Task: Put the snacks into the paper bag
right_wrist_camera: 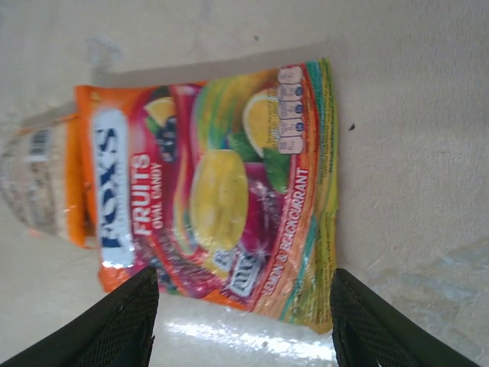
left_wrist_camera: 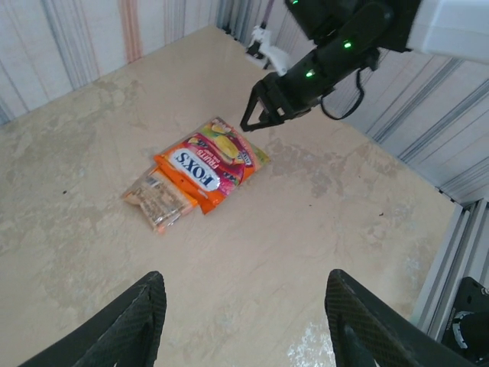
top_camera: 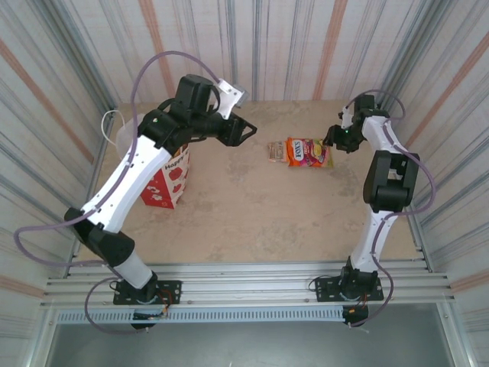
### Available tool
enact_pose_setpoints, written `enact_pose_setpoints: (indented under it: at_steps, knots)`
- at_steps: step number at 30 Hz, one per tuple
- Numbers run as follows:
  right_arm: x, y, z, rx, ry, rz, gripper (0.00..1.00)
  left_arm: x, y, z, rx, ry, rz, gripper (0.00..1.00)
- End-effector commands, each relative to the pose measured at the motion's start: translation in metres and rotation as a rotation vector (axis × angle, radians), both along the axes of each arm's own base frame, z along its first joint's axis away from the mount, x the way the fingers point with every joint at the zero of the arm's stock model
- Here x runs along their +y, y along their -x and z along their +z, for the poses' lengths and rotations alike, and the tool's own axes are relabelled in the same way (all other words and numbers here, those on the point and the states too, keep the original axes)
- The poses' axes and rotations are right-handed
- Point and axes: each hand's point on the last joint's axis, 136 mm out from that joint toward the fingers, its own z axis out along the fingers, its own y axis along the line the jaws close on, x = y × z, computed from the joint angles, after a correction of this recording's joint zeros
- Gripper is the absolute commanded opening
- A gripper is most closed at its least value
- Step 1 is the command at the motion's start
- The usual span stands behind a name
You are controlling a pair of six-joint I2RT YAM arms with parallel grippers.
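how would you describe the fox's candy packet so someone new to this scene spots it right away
On the beige table, look right of centre, just left of the right gripper, where two packets lie touching. The FOX'S packet is the bigger, glossy orange-red one printed with yellow fruit. The one beside it is a smaller pale see-through pack.

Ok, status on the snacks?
Left gripper open, empty. Right gripper open above FOX'S packet, not gripping. Second packet touching it. Paper bag beneath left arm; nothing blocking.
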Motion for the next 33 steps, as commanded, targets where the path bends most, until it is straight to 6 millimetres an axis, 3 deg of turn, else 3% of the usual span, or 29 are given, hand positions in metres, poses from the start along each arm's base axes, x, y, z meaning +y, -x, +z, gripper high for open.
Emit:
enact_pose_setpoints:
  at_steps: [1, 8, 23, 27, 33]
  knots:
    - [-0.006, 0.000, -0.015, 0.059, 0.037, 0.007, 0.61, -0.020, 0.000, 0.011, -0.028, 0.036, -0.064, 0.59]
    - [0.001, -0.013, -0.031, 0.068, -0.021, 0.029, 0.59, -0.036, -0.006, 0.005, 0.002, 0.059, -0.098, 0.58]
    - [0.011, -0.015, -0.067, 0.128, -0.063, 0.028, 0.53, -0.034, -0.006, 0.008, -0.010, 0.058, -0.094, 0.59]
    - [0.016, -0.010, -0.078, 0.159, -0.069, 0.045, 0.35, -0.034, -0.009, 0.004, -0.006, 0.052, -0.093, 0.59]
    - [0.014, -0.009, -0.075, 0.154, -0.061, 0.045, 0.18, -0.032, -0.012, 0.005, -0.003, 0.059, -0.093, 0.59]
